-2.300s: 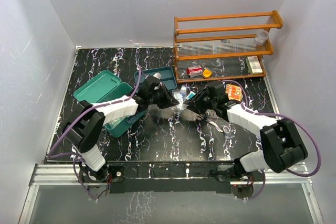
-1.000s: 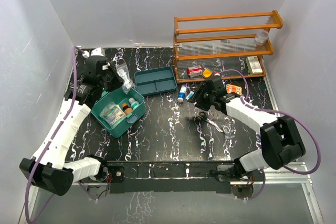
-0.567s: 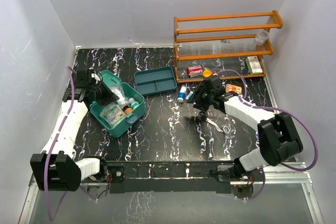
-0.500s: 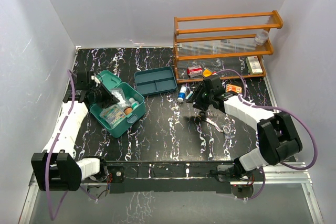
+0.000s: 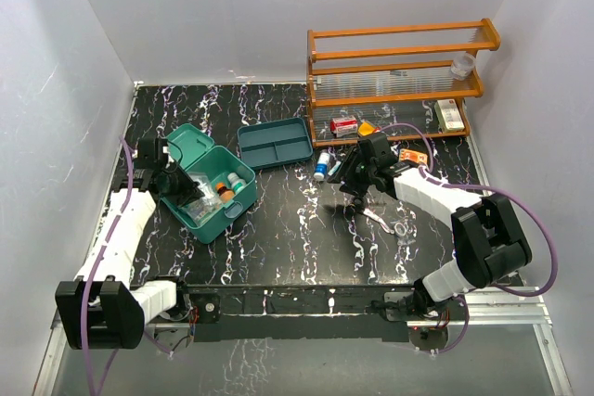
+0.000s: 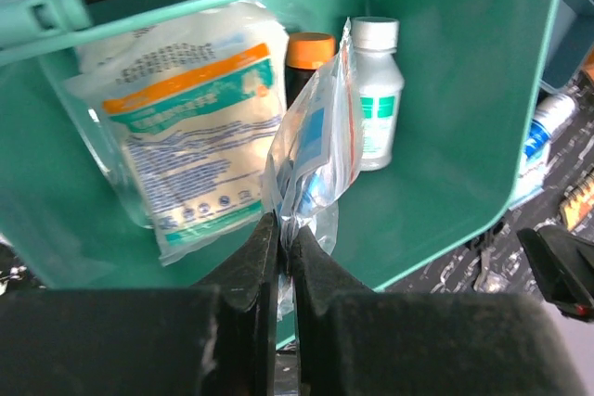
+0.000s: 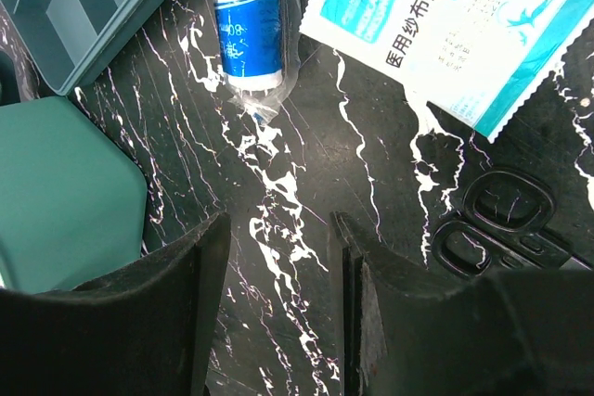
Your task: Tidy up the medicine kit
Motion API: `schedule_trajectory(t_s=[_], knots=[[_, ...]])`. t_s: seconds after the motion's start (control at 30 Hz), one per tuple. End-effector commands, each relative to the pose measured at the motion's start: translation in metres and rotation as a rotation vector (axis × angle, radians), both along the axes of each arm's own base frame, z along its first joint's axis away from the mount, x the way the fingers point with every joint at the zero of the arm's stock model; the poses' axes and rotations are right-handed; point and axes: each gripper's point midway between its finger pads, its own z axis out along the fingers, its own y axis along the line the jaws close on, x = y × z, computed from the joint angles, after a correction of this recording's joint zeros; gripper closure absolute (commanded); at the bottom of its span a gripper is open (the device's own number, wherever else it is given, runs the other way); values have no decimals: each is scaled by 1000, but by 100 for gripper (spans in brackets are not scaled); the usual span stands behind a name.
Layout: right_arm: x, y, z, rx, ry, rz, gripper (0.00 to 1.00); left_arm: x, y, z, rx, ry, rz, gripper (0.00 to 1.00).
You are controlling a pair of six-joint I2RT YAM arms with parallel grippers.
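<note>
comparing with about two seconds back: both arms then met over mid-table at the clear bag, and now they stand well apart. the left gripper [image 6: 281,229] has swung to the left side and is clenched on the edge of the clear bag [image 6: 311,150]. the bag now sits down inside the open medicine kit [image 5: 227,220], between a white pouch [image 6: 186,155] and a white bottle [image 6: 376,99]; an orange-capped bottle [image 6: 309,48] is behind it. the kit is on the left part of the table [image 5: 297,248], lid tipped back to the far left. the right gripper [image 7: 278,238] has stayed nearly in place; its fingers are spread with nothing between them, just above the surface. near it lie a blue-label bottle [image 7: 249,25], a white-and-teal packet [image 7: 445,34] and black scissors [image 7: 492,220].

surface: black tabletop with white marble veins. a shallow divided tray [image 5: 274,143] lies just beyond the kit. an orange wooden rack [image 5: 399,44] stands at the far right with small boxes on its lowest shelf. plain white walls [image 5: 232,6] close in three sides.
</note>
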Motion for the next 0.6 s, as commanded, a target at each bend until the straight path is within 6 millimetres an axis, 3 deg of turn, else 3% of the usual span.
schedule_trajectory(t_s=[0.0, 0.3, 0.43, 0.57], knots=[[16, 10, 21, 36, -63, 3, 56, -18, 19, -4, 95, 39, 44, 99], [15, 11, 15, 40, -45, 7, 57, -30, 32, -29, 181, 121, 14, 93], [14, 12, 13, 43, -38, 11, 57, -34, 42, -28, 239, 144, 13, 81], [14, 13, 9, 43, -28, 12, 57, -34, 51, -12, 288, 164, 20, 61]])
